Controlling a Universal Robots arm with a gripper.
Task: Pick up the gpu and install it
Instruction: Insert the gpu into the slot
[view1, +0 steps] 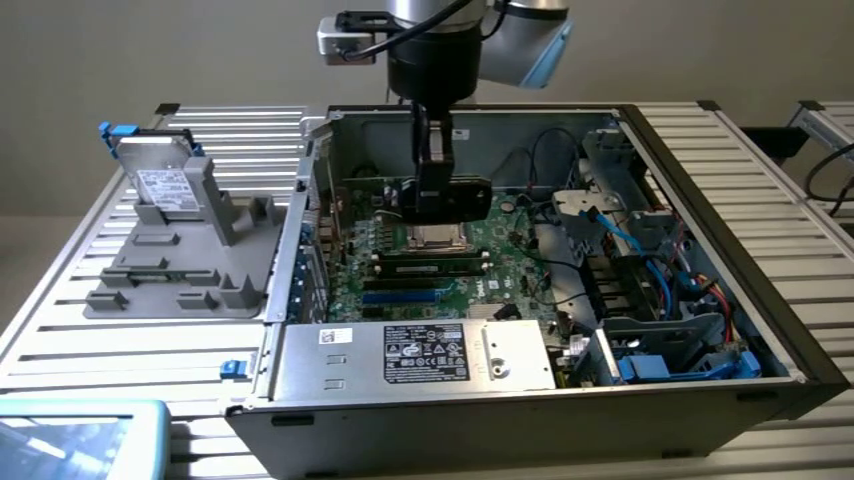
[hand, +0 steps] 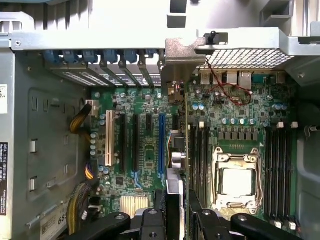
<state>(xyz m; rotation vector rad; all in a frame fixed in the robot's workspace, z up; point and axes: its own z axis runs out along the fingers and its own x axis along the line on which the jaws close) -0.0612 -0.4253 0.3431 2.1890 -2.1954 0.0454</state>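
Inside the open computer case (view1: 694, 200), my gripper (view1: 434, 205) is shut on the gpu (view1: 467, 192), which shows there as a dark card held upright over the green motherboard (view1: 400, 275). The wrist view looks along the gpu (hand: 175, 192) edge-on, and the card runs from between my gripper's (hand: 177, 222) fingers (hand: 150, 222) to its silver end bracket (hand: 179, 62) at the case's rear slot openings. It hangs between the blue slot (hand: 161, 145) and the memory slots (hand: 200, 150). I cannot tell whether its lower edge touches a slot.
A silver hard drive (view1: 167, 185) stands on a grey fixture (view1: 187, 260) at the exterior view's left. The power supply (view1: 441, 355) closes the case's near side, and cables and drive bays (view1: 641, 300) crowd the exterior view's right. An open CPU socket (hand: 235, 180) sits beside the card.
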